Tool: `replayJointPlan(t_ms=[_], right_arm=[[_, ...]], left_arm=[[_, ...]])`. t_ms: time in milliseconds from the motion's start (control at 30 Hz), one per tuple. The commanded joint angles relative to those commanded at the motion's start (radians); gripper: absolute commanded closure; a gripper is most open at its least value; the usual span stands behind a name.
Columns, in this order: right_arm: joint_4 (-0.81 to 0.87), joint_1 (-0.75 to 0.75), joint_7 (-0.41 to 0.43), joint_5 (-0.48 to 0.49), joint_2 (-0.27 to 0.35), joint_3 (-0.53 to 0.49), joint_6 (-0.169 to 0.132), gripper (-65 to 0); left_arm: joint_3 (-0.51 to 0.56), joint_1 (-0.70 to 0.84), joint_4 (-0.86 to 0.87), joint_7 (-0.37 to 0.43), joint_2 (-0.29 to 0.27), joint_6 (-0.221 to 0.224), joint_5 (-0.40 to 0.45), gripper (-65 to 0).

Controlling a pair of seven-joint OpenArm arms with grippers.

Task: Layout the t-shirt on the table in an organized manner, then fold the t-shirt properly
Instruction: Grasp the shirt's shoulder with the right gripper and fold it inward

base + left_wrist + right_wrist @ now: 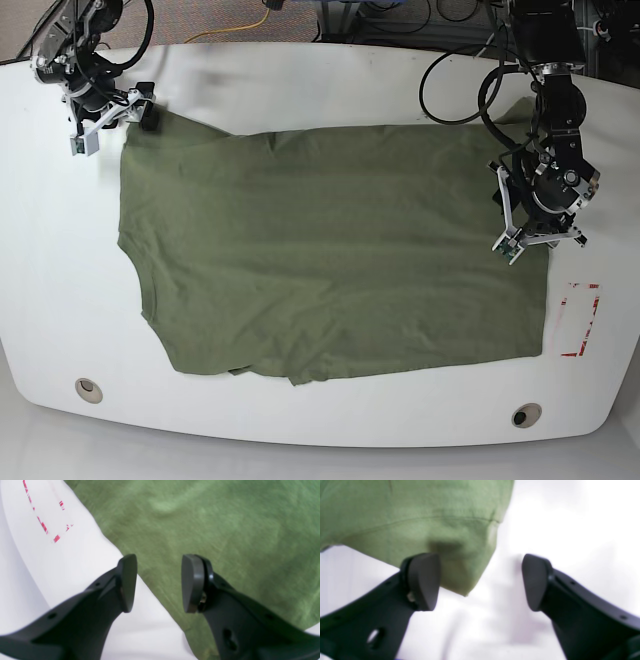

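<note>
Lying flat, one t-shirt on one table, two pincers, left pincer and right pincer, both released

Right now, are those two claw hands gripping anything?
Left gripper: open, empty, over the olive-green cotton t-shirt's edge.
Right gripper: open, empty, at its corner.

The olive-green t-shirt lies spread flat across the middle of the glossy white table, lightly wrinkled, its hem side near the right edge.
</note>
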State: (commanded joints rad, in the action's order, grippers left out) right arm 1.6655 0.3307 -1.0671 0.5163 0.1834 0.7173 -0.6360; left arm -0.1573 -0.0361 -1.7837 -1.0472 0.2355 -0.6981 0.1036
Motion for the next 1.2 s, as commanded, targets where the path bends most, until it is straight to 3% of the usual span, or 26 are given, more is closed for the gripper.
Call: replayJointPlan(t_ms=[133,200,467,633,933,1100,1133,1200], right_arm=[[0.028,0.002,-0.002,0.002,0.0,-0.064,0.005,-6.3],[0.068,0.003,-0.029,0.002,-0.003,-0.083,0.005,0.0],[0.288,-0.023,-0.143,0.002,-0.083,-0.094,0.006,-1.4],[0.347,-0.12,-0.273,0.002,-0.114,-0.094,0.006,-1.4],[0.341,-0.331,-0.279,-0.008,-0.132,-0.227,0.008,-1.7],[0.222,-0.45,-0.275,-0.012,-0.135,-0.275,0.008,-2.7],[0.203,-0.468,-0.275,-0.017,-0.135,-0.278,0.008,-4.0],[0.161,-0.512,-0.275,-0.032,-0.133,-0.278,0.008,-13.6]], left_arm=[[0.0,0.0,0.0,0.0,0.0,0.0,0.0,-26.9],[0.0,0.0,0.0,0.0,0.0,0.0,0.0,-26.9],[0.0,0.0,0.0,0.0,0.0,0.0,0.0,-26.9],[0.0,0.0,0.0,0.0,0.0,0.0,0.003,-26.9],[0.0,0.015,0.0,0.0,0.012,0.0,0.005,-26.9],[0.0,0.017,0.0,0.0,0.012,0.0,0.006,-26.9],[0.0,0.017,0.0,0.0,0.012,0.0,0.006,-26.9],[0.0,0.017,0.0,0.0,0.012,0.0,0.006,-26.9]])
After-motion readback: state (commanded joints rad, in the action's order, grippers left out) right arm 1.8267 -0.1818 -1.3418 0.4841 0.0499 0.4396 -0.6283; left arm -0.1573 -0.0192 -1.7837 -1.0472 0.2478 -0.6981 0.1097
